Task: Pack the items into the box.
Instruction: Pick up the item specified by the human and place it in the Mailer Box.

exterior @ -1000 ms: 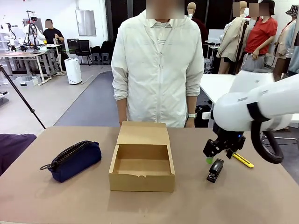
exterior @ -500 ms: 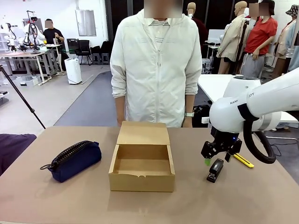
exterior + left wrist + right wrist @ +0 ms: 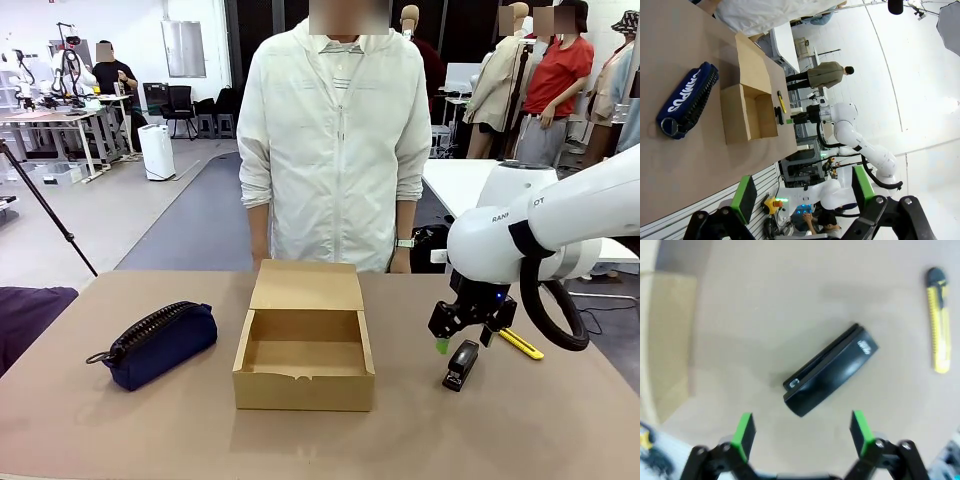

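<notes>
The stapler [image 3: 461,364] lies flat on the bench [image 3: 120,430] at 3 o'clock from the box [image 3: 305,375], with the right claw [image 3: 462,340] hanging just above it, spread to its full width and holding nothing. In the right wrist view the green pads [image 3: 744,432] stand either side of the near end of the stapler [image 3: 830,370], which sits askew to them, its long axis running toward 2 o'clock. It is a small, hard, glossy black bar with a silvery slot at one end. It is probably light and stiff but smooth enough to slip, so the best hold looks to be across its narrow waist at mid-length, after turning the wrist square to it. The yellow-and-black knife [image 3: 521,343] rests at 2 o'clock from it, apart. The box is plain matte cardboard, shallow and rectangular, open and bare inside, its flap folded back toward the person [image 3: 335,140]. The pouch [image 3: 160,343] lies at 9 o'clock from the box. It is navy cloth, rounded and soft, with a toothed zip along its top and a metal ring at the near end. It should give under a pinch, so a hold across its plump middle seems safest. The left claw [image 3: 804,192] is also wide open and empty, well clear of the bench.
</notes>
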### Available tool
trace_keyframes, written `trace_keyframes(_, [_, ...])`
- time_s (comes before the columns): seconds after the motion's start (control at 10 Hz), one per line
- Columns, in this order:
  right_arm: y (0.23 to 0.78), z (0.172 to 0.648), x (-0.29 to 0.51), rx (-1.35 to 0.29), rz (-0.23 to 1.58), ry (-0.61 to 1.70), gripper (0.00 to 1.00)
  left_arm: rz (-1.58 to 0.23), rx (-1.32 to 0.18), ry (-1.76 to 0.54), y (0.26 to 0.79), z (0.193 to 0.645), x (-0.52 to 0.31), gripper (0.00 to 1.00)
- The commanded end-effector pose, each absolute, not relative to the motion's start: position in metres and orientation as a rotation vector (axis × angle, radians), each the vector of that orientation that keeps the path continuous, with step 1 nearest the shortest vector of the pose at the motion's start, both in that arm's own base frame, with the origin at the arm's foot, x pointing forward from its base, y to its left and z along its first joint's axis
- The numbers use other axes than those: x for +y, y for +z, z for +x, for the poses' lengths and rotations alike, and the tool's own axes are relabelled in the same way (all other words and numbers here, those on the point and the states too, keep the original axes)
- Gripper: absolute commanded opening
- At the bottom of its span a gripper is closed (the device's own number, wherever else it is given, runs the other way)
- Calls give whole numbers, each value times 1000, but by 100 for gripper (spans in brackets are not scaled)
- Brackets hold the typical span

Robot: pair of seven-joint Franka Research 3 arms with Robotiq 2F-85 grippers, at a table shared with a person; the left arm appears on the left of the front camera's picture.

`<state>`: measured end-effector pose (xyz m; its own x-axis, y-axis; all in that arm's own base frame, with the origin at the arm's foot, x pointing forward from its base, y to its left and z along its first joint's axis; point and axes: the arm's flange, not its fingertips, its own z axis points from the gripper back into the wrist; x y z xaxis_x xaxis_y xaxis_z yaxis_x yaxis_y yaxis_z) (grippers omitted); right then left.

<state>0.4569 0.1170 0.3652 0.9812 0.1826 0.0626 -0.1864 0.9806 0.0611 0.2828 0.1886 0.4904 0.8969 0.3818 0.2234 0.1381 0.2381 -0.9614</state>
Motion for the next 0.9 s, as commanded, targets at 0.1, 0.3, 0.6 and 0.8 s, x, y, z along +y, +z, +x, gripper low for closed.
trace_keyframes(0.1, [354,471,117,-19,35,-323,100,-1355,-484,162,492,283,189,100])
trace_keyframes(0.3, [345,478,111,-1,74,-494,100,-1355,-484,162,492,283,189,100])
trace_keyframes(0.6, [337,484,109,48,82,-589,100,-1355,-484,162,492,283,189,100])
trace_keyframes(0.8, [331,486,109,57,53,-595,100,-1355,-484,162,492,283,189,100])
